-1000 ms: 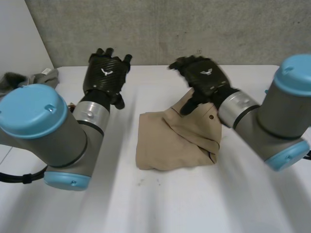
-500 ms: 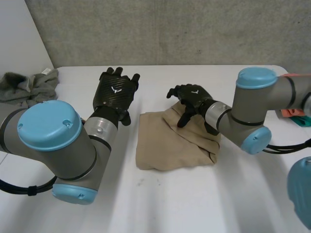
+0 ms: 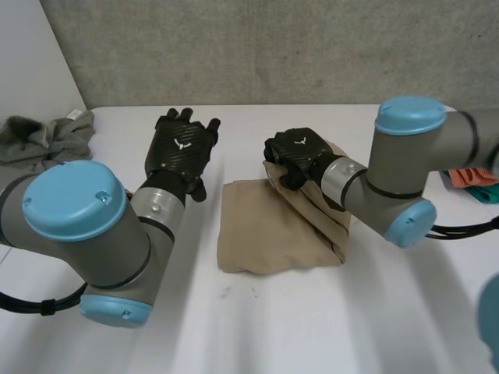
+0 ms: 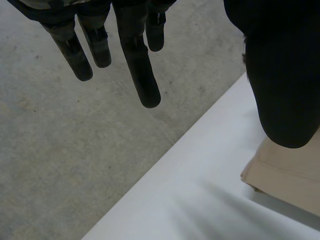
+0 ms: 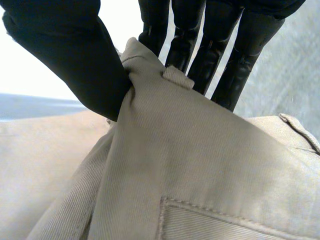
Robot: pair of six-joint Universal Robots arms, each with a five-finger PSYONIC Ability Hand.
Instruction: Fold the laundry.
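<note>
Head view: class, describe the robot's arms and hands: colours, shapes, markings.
The left arm and right arm are thick grey tubes with round light-blue caps and silver wrist rings. The left hand and right hand are black, each with a small white mark on its back.

My head camera sits behind and between my left arm (image 3: 78, 226) and right arm (image 3: 405, 175), above the tan cloth (image 3: 273, 234), looking down across the white table (image 3: 312, 327) toward the concrete wall (image 3: 273, 47). My left wrist camera looks along my left hand (image 4: 137, 60) from beside the cloth, catching only the cloth's corner and the table's edge. My right wrist camera looks along my right hand (image 5: 60, 50), pressed close against the cloth. All three views share that cloth.
</note>
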